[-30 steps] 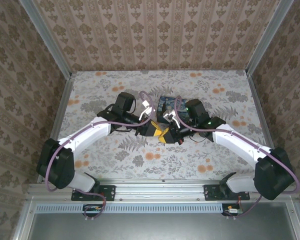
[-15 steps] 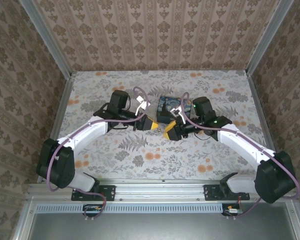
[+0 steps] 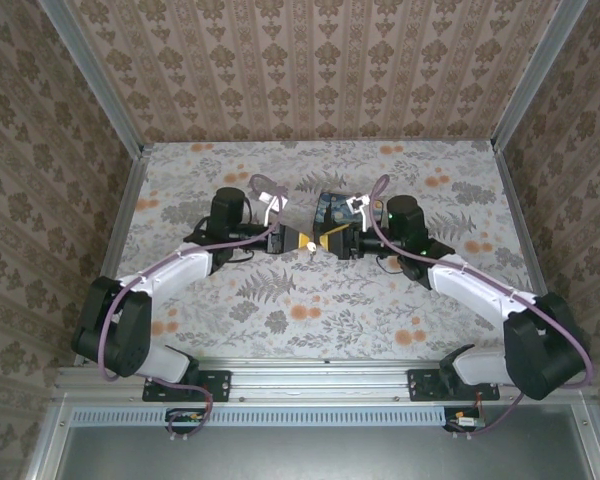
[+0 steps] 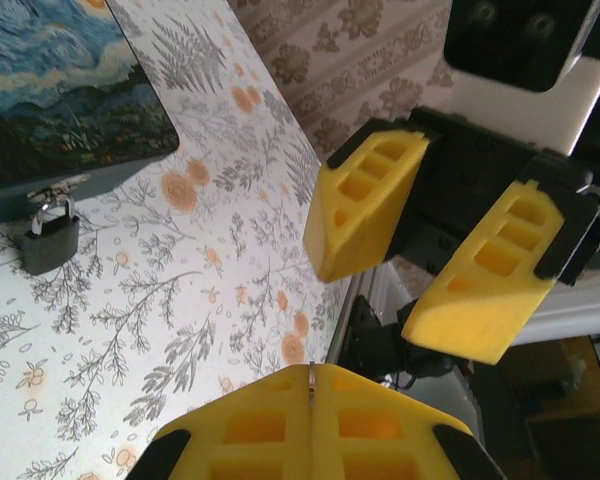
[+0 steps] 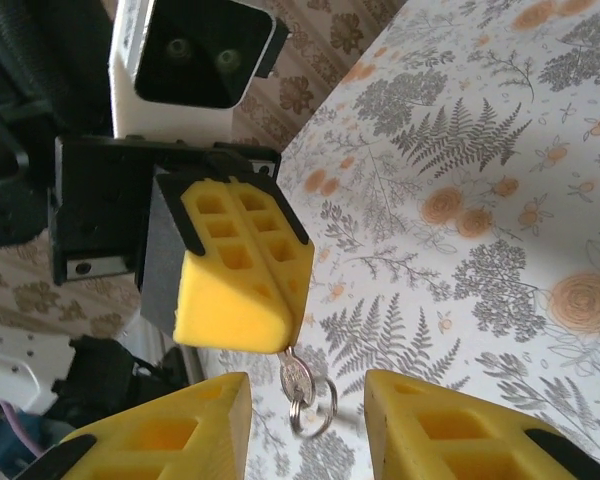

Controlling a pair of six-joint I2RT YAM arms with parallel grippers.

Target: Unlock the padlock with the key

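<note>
1. The left fingers [image 5: 235,290] are pressed flat together. They pinch the blade of a small silver key [image 5: 295,378], whose head hangs out below their tips.
2. A thin metal key ring [image 5: 318,410] dangles from the key, just under the closed tips.
3. The right fingers [image 4: 365,205] stand partly open with nothing between them. They point straight at the left fingers and sit just short of the key, one on each side of it, without touching it.
4. From above, the two arms meet tip to tip over the middle of the tabletop [image 3: 280,320], which is covered in a grey fern and orange flower print.
5. The padlock [image 4: 48,243] has a dark body and a silver shackle. It hangs from the latch on the side of a flat dark box [image 4: 40,188], and its body rests against the tabletop.
6. The padlock is well apart from the key, and neither pair of fingers is on it.
7. The box lid carries a printed painting of a swirling blue night sky with yellow stars. It lies just beyond the point where the fingers meet, on the far side.
8. Any marking on the padlock body or the key is too small to read.
</note>
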